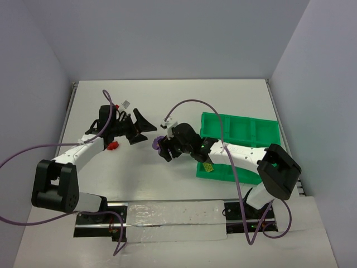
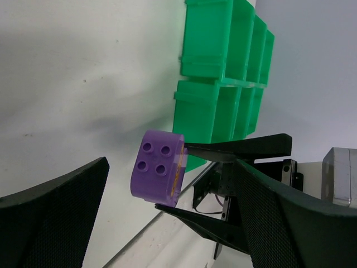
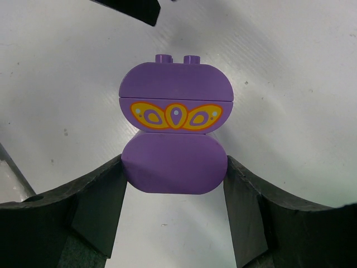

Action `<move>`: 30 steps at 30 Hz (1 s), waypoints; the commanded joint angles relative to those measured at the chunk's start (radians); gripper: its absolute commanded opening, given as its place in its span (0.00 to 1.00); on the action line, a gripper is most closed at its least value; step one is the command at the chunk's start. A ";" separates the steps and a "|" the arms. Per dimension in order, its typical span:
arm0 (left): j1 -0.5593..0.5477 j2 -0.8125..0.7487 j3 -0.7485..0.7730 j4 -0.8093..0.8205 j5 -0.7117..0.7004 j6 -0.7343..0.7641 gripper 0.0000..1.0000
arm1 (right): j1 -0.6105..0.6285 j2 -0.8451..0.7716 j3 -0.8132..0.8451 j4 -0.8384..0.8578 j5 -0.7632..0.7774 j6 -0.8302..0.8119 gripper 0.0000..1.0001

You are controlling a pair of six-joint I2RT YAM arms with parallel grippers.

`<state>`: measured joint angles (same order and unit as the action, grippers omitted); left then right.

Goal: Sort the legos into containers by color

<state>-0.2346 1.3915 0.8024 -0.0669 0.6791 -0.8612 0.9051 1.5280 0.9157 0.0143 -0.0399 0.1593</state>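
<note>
Right claw (image 1: pixel 163 146) is closed on the purple lego (image 3: pixel 174 111), above the table (image 1: pixel 167 100) just left of the green tray (image 1: pixel 254 131). The left claw (image 1: pixel 142 129) stands wide and empty. One yellow-green lego (image 1: pixel 207 167) lies in a near compartment. I judge the purple one and the red lego (image 1: pixel 113 146), on the table, remain to sort.

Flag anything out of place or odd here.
A red brick lies on the table by the left arm, outside the green tray: unsorted. The right gripper holds the purple brick squarely. Nothing spilled or damaged.

White table (image 1: pixel 167 100): green tray (image 1: pixel 245 131), red brick (image 1: pixel 114 146)
</note>
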 commanded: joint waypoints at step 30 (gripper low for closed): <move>-0.091 0.103 -0.023 0.188 0.108 -0.067 0.46 | -0.040 -0.058 0.035 0.040 0.068 0.013 0.48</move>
<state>-0.3193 1.4927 0.7821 0.0325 0.7435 -0.9027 0.8807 1.5162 0.9161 0.0144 -0.0043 0.1674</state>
